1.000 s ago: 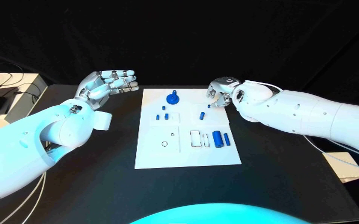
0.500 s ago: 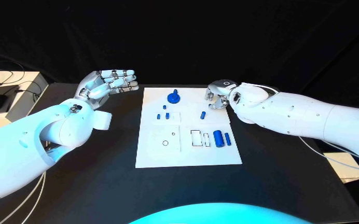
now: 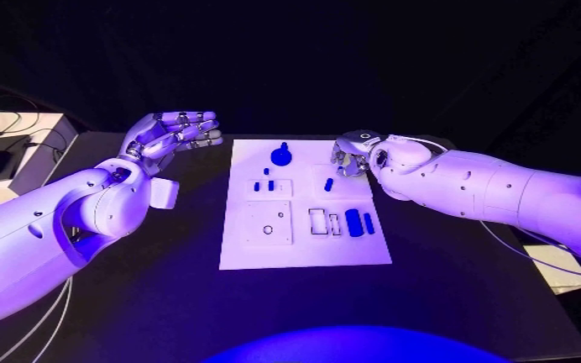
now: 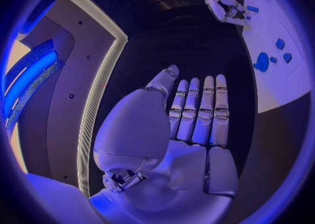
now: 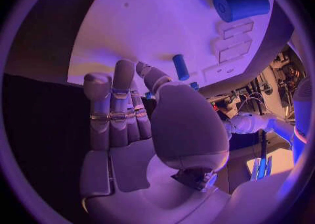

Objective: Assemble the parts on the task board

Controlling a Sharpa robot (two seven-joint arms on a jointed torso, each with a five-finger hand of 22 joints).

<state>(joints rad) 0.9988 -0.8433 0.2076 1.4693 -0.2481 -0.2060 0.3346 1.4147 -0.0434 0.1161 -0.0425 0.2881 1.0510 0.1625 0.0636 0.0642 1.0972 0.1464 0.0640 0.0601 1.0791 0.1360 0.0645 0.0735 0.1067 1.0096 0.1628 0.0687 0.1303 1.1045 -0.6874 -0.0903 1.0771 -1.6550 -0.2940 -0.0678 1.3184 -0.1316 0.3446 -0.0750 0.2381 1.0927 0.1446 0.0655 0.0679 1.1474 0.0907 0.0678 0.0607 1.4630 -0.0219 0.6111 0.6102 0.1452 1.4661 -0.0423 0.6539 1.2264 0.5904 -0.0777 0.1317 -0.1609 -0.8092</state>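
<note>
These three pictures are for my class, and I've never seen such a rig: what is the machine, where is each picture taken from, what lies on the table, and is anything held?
It is a robot with two white arms, each ending in a silver robot hand. One picture looks down from its head; the round ones come from cameras at each wrist. On the black table lies a white task board carrying small blue parts, such as a cylinder and a round knobbed piece. The left robot hand hangs open beside the board, holding nothing. The right robot hand hovers at the board's far right corner; nothing visible is held.
</note>
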